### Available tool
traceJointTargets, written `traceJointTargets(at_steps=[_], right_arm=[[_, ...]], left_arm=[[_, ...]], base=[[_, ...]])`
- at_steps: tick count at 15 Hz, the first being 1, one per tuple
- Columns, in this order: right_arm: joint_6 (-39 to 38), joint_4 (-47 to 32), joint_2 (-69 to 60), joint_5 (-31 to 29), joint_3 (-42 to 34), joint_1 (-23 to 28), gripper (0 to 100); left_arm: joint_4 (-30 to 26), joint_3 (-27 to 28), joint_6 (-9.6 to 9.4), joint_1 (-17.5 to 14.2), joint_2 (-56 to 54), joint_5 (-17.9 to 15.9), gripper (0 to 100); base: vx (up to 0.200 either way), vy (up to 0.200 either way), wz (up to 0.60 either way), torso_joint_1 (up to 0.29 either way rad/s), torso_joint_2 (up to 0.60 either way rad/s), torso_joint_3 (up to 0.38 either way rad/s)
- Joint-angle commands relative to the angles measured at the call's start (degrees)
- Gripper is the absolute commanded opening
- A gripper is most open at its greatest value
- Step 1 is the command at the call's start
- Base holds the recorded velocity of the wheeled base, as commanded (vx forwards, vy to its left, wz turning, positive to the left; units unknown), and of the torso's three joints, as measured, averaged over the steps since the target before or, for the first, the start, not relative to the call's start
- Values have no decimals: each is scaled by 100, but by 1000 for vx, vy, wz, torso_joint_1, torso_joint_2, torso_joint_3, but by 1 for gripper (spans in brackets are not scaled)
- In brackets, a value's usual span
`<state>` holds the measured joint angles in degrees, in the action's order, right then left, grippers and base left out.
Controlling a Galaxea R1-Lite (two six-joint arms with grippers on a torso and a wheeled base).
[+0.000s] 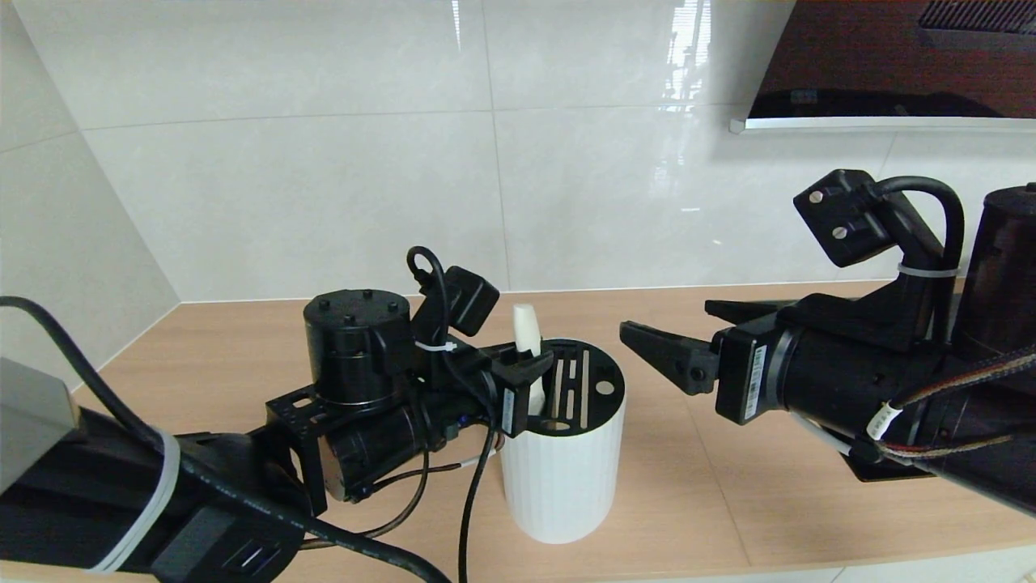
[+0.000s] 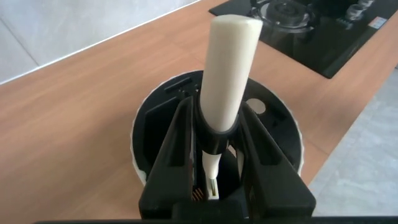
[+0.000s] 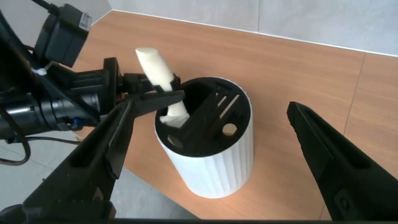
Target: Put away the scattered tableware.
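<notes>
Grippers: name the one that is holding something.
The left gripper: its fingers clamp the cream-handled utensil over the white holder. The right gripper stands open and empty beside it.

Cream-white utensil (image 1: 526, 328) with a thick, round-ended plastic handle and a black collar low on it. Pinched at that collar between the fingers of the left gripper (image 1: 528, 368), handle end up, leaning a little off vertical. Narrower lower part dips into a wide opening in the top of a white ribbed cylindrical holder (image 1: 562, 478), on the side toward the robot's left; tip hidden inside. Holder stands upright on the light wooden countertop (image 1: 696, 486), capped by a black disc cut with several long narrow slots and two small round holes.
</notes>
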<state>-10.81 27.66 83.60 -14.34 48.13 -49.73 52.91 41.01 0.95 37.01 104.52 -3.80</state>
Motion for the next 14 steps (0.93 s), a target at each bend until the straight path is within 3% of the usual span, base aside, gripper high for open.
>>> traceJointTargets(at_steps=[1, 8, 12, 14], right_arm=[[0, 3, 16, 1, 4, -2, 100], [0, 3, 16, 1, 4, -2, 100], [0, 3, 16, 1, 4, -2, 100], [-9, 3, 7, 1, 12, -2, 100]], left_arm=[[18, 39, 19, -1, -2, 11, 100], [18, 65, 72, -1, -72, 20, 100], [18, 320, 63, -89, -617, 749, 100], [-8, 346, 63, -98, -1065, 758, 100]], base=[[0, 0, 0, 0, 0, 0], [0, 0, 0, 0, 0, 0], [0, 0, 0, 0, 0, 0], [0, 0, 0, 0, 0, 0]])
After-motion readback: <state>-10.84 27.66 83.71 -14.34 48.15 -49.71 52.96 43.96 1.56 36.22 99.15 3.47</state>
